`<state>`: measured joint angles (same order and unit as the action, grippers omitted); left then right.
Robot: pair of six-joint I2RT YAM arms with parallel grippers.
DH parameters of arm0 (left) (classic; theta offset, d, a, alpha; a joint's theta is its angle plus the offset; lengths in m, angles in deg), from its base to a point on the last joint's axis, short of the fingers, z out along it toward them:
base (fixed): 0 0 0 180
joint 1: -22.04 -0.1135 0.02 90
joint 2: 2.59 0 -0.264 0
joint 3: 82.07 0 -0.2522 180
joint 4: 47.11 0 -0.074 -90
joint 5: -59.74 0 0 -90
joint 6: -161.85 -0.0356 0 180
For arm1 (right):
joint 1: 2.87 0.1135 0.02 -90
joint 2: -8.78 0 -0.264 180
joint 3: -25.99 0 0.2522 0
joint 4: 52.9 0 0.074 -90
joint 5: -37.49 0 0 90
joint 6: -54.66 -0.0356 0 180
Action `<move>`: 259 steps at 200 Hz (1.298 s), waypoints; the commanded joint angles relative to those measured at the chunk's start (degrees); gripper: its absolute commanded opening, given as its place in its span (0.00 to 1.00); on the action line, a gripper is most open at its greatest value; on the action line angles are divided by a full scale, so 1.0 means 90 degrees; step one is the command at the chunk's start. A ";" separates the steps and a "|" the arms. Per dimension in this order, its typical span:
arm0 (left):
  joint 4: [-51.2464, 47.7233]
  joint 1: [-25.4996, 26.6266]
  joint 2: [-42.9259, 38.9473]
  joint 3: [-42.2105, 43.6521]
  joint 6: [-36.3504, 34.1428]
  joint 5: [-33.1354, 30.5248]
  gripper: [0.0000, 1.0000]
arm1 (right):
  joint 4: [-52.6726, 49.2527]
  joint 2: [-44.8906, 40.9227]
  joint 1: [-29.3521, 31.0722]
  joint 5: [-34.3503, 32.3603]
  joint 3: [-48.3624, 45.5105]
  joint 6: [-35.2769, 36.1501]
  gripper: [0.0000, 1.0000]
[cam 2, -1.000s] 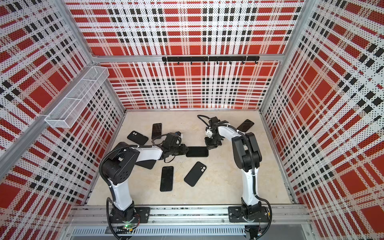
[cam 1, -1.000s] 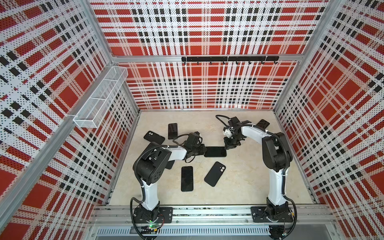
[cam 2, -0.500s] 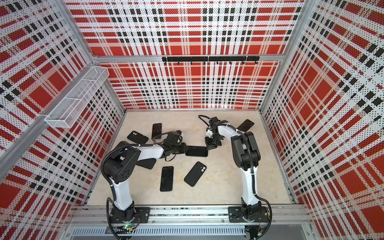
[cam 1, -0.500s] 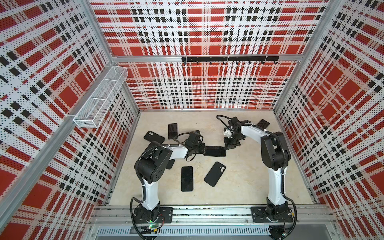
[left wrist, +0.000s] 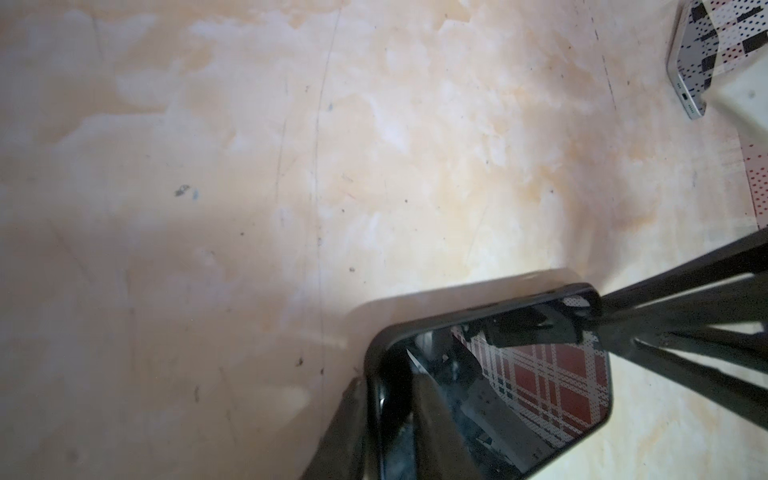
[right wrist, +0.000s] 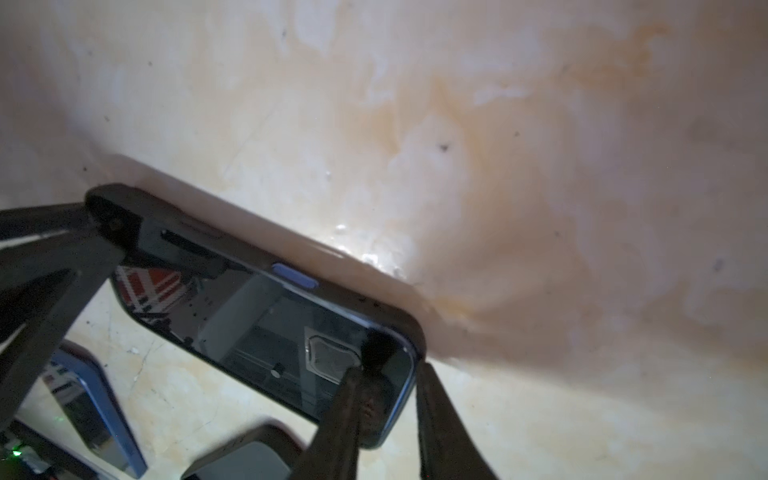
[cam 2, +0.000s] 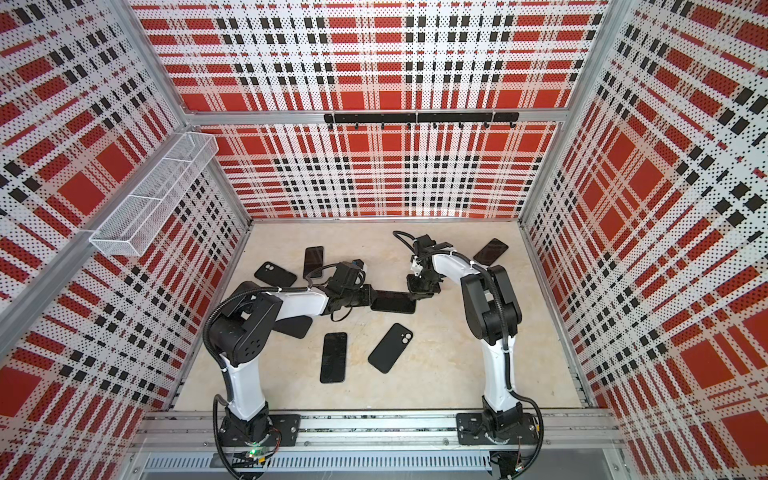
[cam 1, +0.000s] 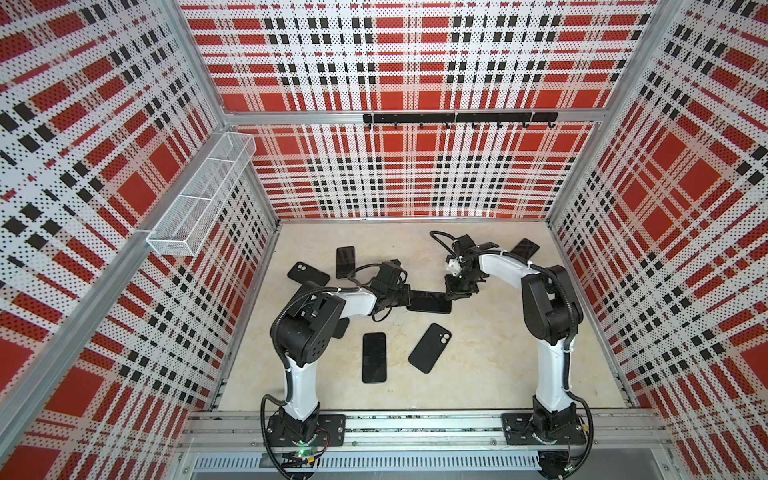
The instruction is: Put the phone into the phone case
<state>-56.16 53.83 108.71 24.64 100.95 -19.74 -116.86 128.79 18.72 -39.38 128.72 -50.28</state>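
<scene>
A dark phone [cam 1: 430, 302] [cam 2: 392, 302] lies screen up mid-floor, in a black phone case [right wrist: 399, 316] whose rim wraps its far long edge. The phone's [right wrist: 270, 328] blue right end shows bare. My left gripper [cam 1: 409, 298] [left wrist: 386, 386] is shut on the left end, one finger on the screen [left wrist: 540, 374] and one outside the phone case's rim [left wrist: 376, 374]. My right gripper [cam 1: 451, 296] [right wrist: 390, 374] stands open at the right end. One of its fingers [right wrist: 349, 399] rests on the glass and the other hangs just off the corner.
Several other dark phones and cases lie around: one screen up [cam 1: 374, 356], one back up [cam 1: 430, 347], two at the back left [cam 1: 308, 272] [cam 1: 345, 262], one at the back right [cam 1: 524, 249]. A wire basket [cam 1: 199, 199] hangs on the left wall.
My right gripper's jaws have parted at the phone's right end. The left gripper keeps its hold, and the phone has hardly shifted.
</scene>
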 commanded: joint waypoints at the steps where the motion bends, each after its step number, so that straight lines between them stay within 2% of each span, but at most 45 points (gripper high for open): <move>1: -0.0193 0.0028 0.0187 0.0066 -0.0191 0.0137 0.23 | -0.0422 -0.0103 -0.0107 -0.0557 0.0029 0.0234 0.38; 25: -0.0191 -0.0003 0.0230 0.0047 -0.0224 0.0192 0.23 | -0.0504 0.0162 -0.0140 -0.0345 0.0220 0.0434 0.40; 84: -0.0175 0.0005 0.0345 -0.0051 -0.0214 0.0227 0.22 | -0.0205 0.0619 -0.0005 0.0409 0.0511 0.0564 0.34; 138: -0.0165 0.0061 0.0435 -0.0183 -0.0205 0.0247 0.22 | -0.0478 0.0837 0.0127 0.0025 0.0737 0.0828 0.21; 155: -0.0183 0.0070 0.0451 -0.0188 -0.0233 0.0217 0.22 | -0.0626 0.0778 0.0235 -0.0174 0.0785 0.0886 0.11; 174: 0.0009 -0.0033 0.0309 0.0022 -0.0099 0.0319 0.22 | -0.0683 0.0557 0.0335 -0.0226 0.0778 0.0895 0.11; 193: 0.0007 -0.0078 0.0019 0.0076 -0.0124 0.0280 0.24 | -0.0729 0.0162 0.0332 -0.0353 0.0792 0.0957 0.15; 217: -0.0205 -0.0166 -0.0427 0.0038 -0.0207 0.0029 0.40 | -0.1118 -0.0265 0.0358 -0.0664 0.1038 0.1263 0.29; 241: -0.0379 -0.0259 -0.0859 0.0080 -0.0282 -0.0184 0.54 | -0.1137 -0.0699 0.0461 -0.0867 0.0967 0.2058 0.39; 259: -0.0601 -0.0377 -0.1187 0.0210 -0.0350 -0.0327 0.58 | -0.1164 -0.0855 0.0468 -0.0616 0.0879 0.2981 0.72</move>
<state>-58.65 52.04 103.29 24.97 99.55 -20.11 -125.56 125.49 22.39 -45.48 136.35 -35.39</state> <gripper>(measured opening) 0.566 0.552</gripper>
